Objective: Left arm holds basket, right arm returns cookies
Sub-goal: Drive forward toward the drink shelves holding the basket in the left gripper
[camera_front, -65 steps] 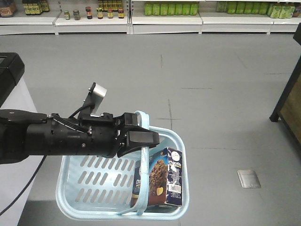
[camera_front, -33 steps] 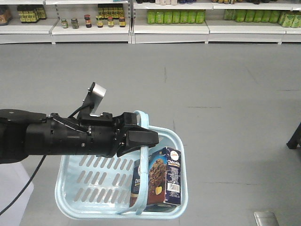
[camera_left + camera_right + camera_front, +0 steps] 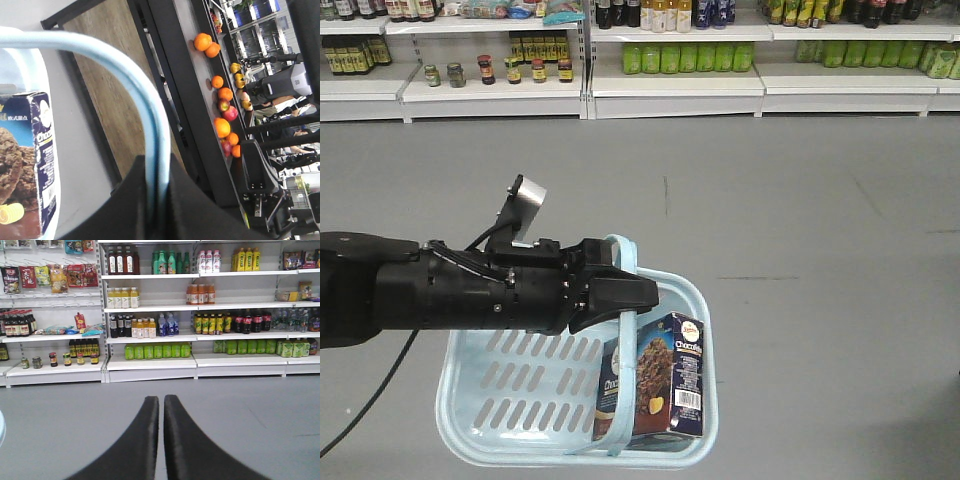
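My left arm reaches in from the left. Its gripper is shut on the hoop handle of the light blue basket, which hangs above the grey floor. The cookies, a dark navy-and-brown box, stand upright in the basket's right end. In the left wrist view the handle runs down between the black jaws of the gripper, and the cookies sit at the lower left. My right gripper is shut with nothing in it, pointing at the shelves across the floor.
White store shelves with bottles and jars line the far wall; the right wrist view shows the shelves several tiers high. Grey floor lies between. The left wrist view shows a dark stand with oranges and a wooden panel.
The view has shifted: the shelves sit lower and show more tiers, and the dark furniture at the right edge has left the frame. My left arm, basket and cookies keep their pose.
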Tool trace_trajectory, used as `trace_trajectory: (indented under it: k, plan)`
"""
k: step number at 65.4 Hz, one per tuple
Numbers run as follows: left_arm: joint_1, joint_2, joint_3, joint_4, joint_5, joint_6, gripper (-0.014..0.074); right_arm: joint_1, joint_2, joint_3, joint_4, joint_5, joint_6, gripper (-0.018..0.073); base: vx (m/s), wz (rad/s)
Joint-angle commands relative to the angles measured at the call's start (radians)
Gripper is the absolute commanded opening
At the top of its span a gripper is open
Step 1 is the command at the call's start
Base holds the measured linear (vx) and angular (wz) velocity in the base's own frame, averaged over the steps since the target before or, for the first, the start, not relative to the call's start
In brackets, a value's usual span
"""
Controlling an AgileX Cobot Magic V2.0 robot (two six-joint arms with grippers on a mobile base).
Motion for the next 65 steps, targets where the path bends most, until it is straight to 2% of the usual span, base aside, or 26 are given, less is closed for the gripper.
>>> trace_trajectory:
  k: [1, 65]
  plan:
    - [-0.004, -0.051, -0.029, -0.102, 0.057, 0.010, -0.0003, -0.005, -0.013, 0.018, -0.007, -0.075, -0.003, -0.0006, 0.50, -0.06]
    - [-0.004, -0.051, -0.029, -0.102, 0.057, 0.010, -0.0003, -0.005, -0.013, 0.018, -0.007, -0.075, -0.003, -0.0006, 0.50, 0.02]
